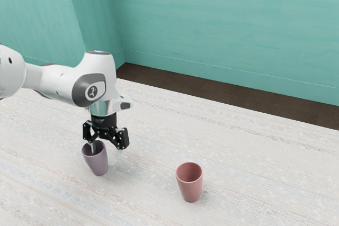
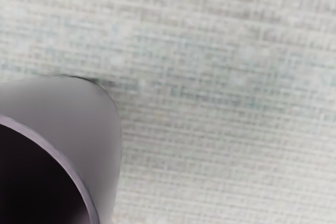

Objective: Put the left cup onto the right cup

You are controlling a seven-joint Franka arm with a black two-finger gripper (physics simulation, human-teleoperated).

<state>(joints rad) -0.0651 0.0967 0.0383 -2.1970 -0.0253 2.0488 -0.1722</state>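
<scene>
Tabletop (image 1: pixel 254 146) carries both cups, well apart. Arm (image 1: pixel 53 83) reaches down over purple cup (image 1: pixel 97 165), which is upright under it. Pink cup (image 1: pixel 189 182) upright, mouth up, likely base for stacking. Claw (image 1: pixel 106 153) spread: one finger inside purple rim, other outside, set for wall pinch, apparently not yet clamped.

From my remote station I see a pale, woven-textured tabletop (image 1: pixel 254 146) spreading across the lower frame, a dark brown floor strip (image 1: pixel 238 92) slanting from centre to right edge behind it, and teal walls (image 1: pixel 228 19) covering the top.
</scene>
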